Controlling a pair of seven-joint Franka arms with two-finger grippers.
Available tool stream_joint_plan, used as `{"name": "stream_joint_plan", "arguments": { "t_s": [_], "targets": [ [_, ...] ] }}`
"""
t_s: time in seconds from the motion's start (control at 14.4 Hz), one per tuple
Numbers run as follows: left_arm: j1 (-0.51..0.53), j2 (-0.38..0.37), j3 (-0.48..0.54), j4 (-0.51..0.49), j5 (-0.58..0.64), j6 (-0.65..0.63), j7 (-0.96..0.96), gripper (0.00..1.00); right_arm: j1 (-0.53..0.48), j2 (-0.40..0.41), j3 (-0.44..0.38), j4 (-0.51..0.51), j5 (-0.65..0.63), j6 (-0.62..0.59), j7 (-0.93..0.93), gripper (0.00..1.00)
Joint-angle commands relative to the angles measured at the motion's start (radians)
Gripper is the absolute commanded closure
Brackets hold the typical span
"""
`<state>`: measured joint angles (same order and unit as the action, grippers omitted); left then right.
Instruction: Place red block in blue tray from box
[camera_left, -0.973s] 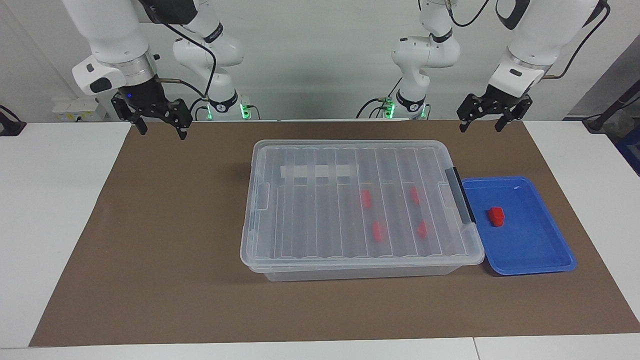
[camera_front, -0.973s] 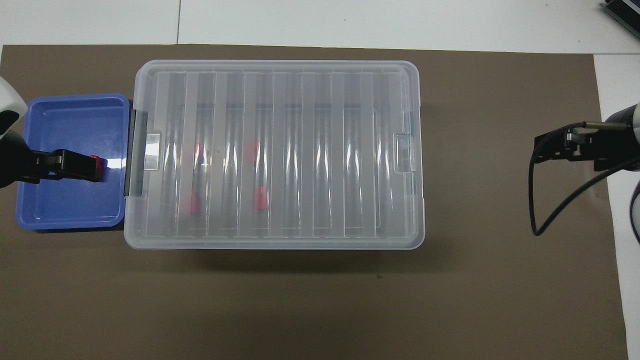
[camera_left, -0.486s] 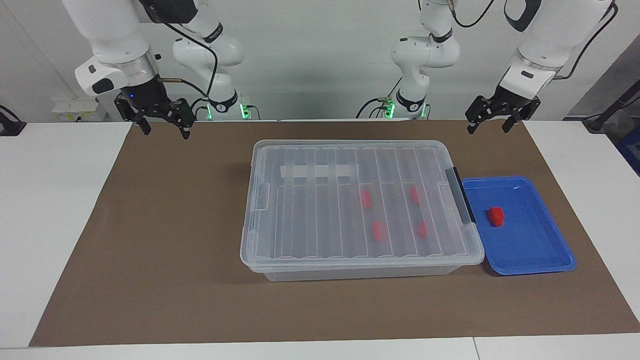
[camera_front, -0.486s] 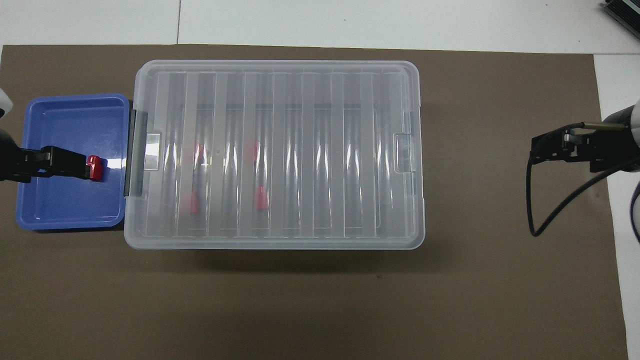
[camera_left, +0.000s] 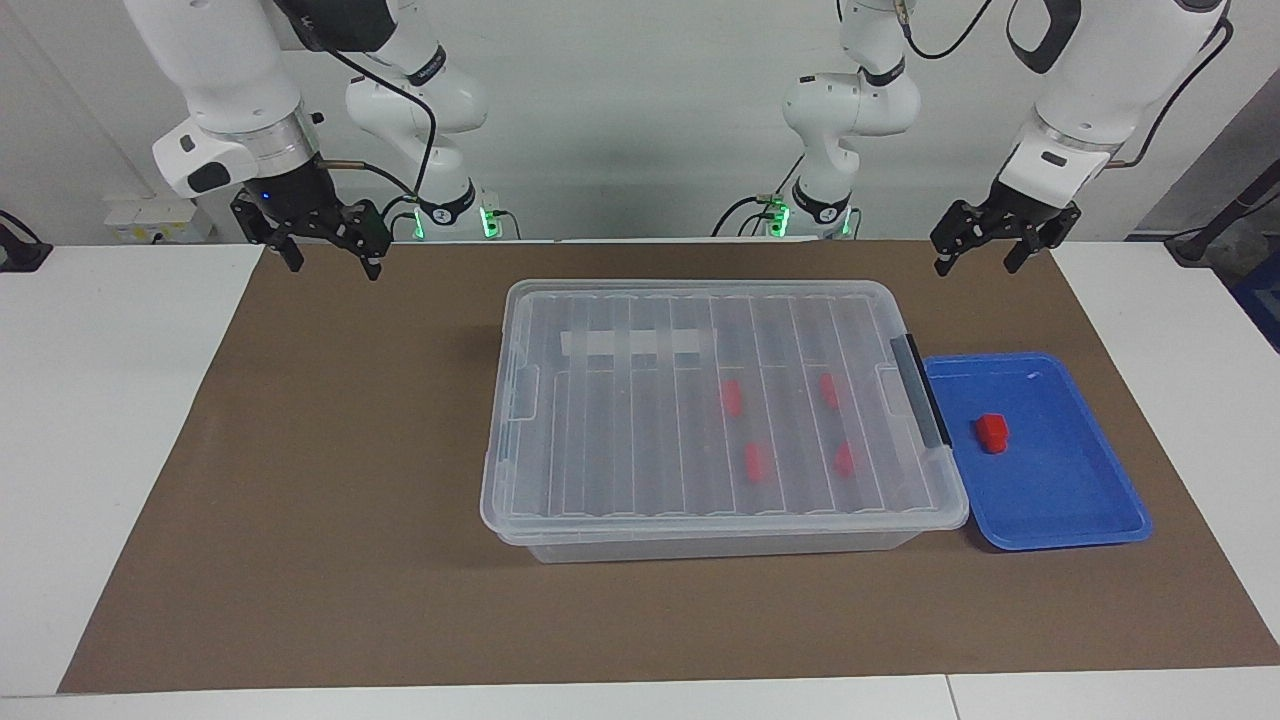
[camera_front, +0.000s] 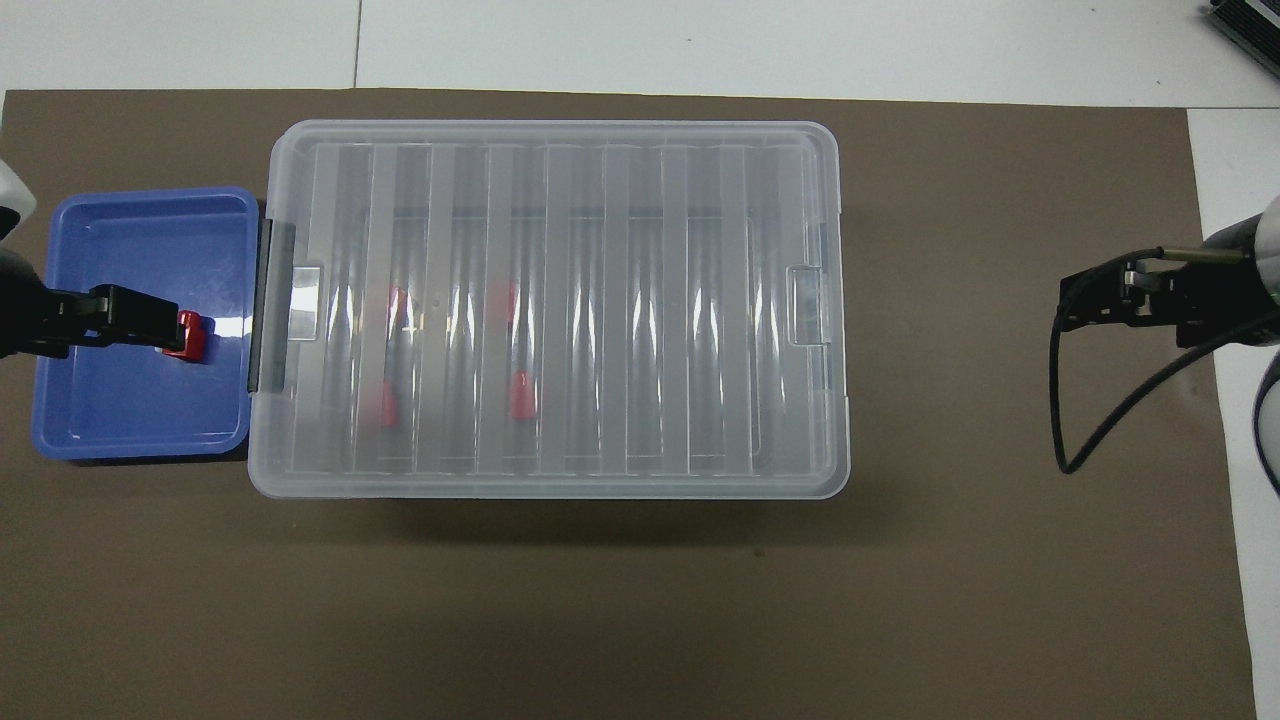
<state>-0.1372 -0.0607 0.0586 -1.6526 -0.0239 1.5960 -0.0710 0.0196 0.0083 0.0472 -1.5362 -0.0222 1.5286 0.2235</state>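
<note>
The box (camera_left: 720, 410) is a clear bin with its ribbed lid shut; it also shows in the overhead view (camera_front: 545, 300). Several red blocks (camera_left: 755, 462) lie inside it. One red block (camera_left: 992, 432) lies in the blue tray (camera_left: 1060, 490), which sits against the box's latch end. In the overhead view that block (camera_front: 192, 336) shows in the tray (camera_front: 140, 235). My left gripper (camera_left: 977, 262) is open and empty, raised high over the tray's end (camera_front: 150, 320). My right gripper (camera_left: 334, 264) is open and empty, raised over the mat's other end (camera_front: 1075, 300).
A brown mat (camera_left: 350, 480) covers the middle of the white table (camera_left: 100, 420). A black cable (camera_front: 1085, 440) loops down from the right wrist.
My left gripper has shifted only slightly over the tray, still partly covering the red block in the overhead view. The right gripper has shifted only slightly.
</note>
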Motion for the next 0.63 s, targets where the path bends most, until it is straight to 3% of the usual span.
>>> {"name": "stream_joint_plan", "arguments": {
  "t_s": [0.0,0.56],
  "targets": [
    [0.004,-0.01,-0.005,0.007,0.005,0.01,-0.004,0.0,-0.007,-0.025,0.005,-0.033,0.013,0.002,0.02,0.0],
    [0.002,-0.013,-0.003,-0.004,0.005,-0.002,-0.007,0.0,-0.009,-0.03,0.005,-0.042,0.013,0.007,0.02,0.0]
  ]
}}
